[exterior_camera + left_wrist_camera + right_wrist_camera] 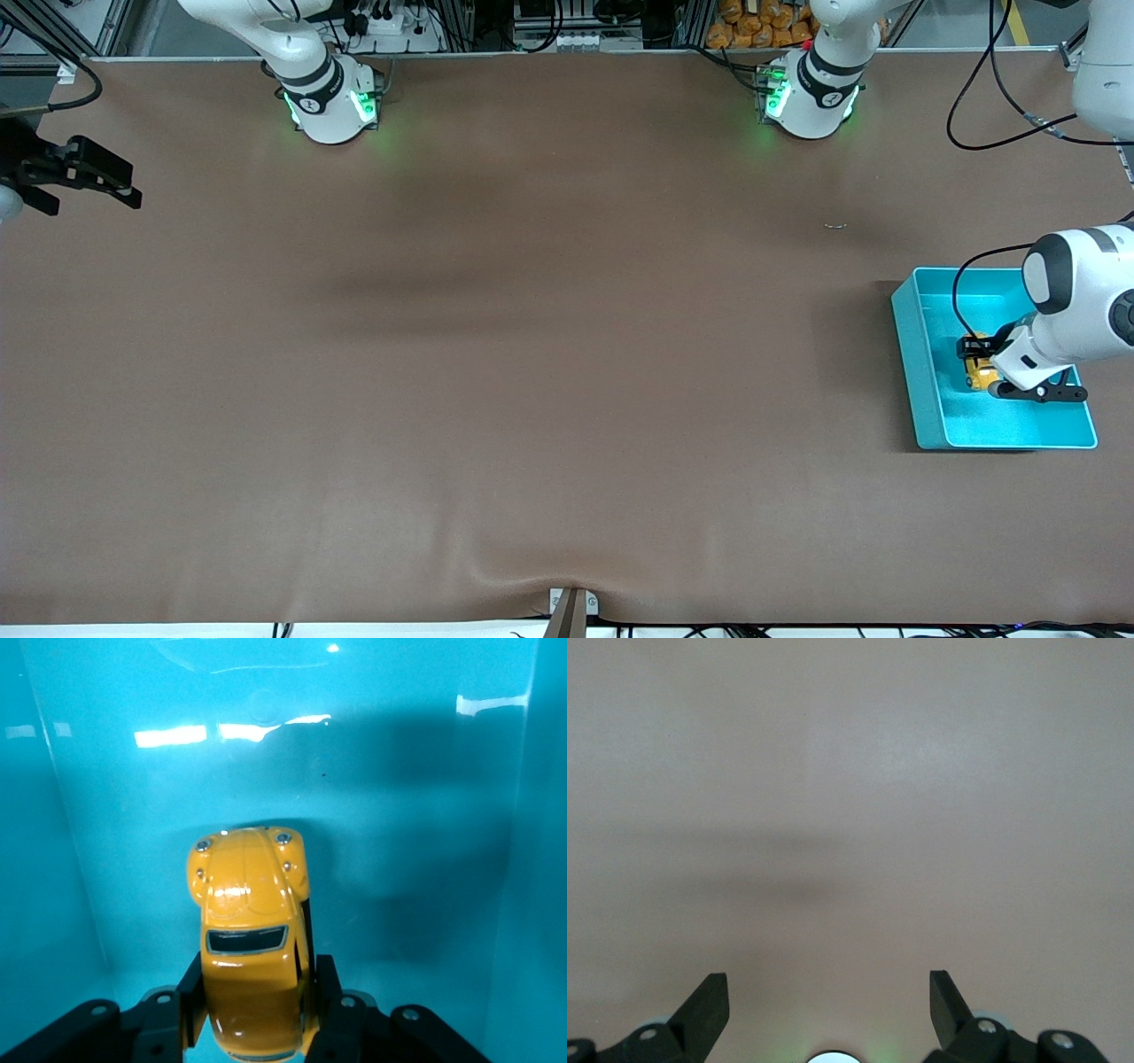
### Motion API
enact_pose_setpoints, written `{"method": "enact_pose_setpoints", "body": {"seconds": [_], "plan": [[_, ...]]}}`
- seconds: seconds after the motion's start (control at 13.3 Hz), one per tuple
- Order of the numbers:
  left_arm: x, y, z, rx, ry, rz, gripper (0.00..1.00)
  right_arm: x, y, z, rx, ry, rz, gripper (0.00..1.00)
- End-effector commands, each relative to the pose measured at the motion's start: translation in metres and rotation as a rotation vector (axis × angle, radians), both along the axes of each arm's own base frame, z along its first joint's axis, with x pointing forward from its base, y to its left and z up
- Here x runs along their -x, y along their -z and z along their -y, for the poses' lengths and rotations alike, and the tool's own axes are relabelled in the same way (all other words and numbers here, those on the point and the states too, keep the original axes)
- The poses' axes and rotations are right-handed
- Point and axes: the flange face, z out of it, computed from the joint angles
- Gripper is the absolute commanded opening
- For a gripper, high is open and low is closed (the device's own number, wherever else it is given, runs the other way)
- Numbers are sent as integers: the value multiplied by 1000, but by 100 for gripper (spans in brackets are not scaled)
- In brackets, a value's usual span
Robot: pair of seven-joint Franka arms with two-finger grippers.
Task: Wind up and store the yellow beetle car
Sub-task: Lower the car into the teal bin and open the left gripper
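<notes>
Gripping yellow beetle car (251, 943), left gripper (255, 1014) inside turquoise bin (912, 363), maybe grounded; right gripper (828, 1005) wide, waiting.

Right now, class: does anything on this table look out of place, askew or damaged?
Nothing stands out. The left hand grips the yellow beetle car inside the turquoise bin; the right hand waits open over the table's end.

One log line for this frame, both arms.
left pincer: shut on yellow beetle car, inside turquoise bin | right pincer: open, empty, waiting over table
</notes>
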Motion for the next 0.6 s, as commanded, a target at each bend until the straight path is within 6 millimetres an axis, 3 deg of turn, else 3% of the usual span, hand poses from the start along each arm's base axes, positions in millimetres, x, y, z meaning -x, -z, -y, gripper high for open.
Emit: {"method": "enact_pose_setpoints", "body": {"seconds": [0.0,0.08,0.15,0.53], "plan": [[-7,-4,1,-13,-2,16,25,8,-3,0,13,16,11,100],[-7,-4,1,-13,-1,16,73,8,-3,0,13,16,11,100],[-7,-4,0,-14,-2,17,100,8,-3,0,13,16,11,100],[-9,-16,5,-11,-1,35,100,8,-3,1,13,17,9,100]]}}
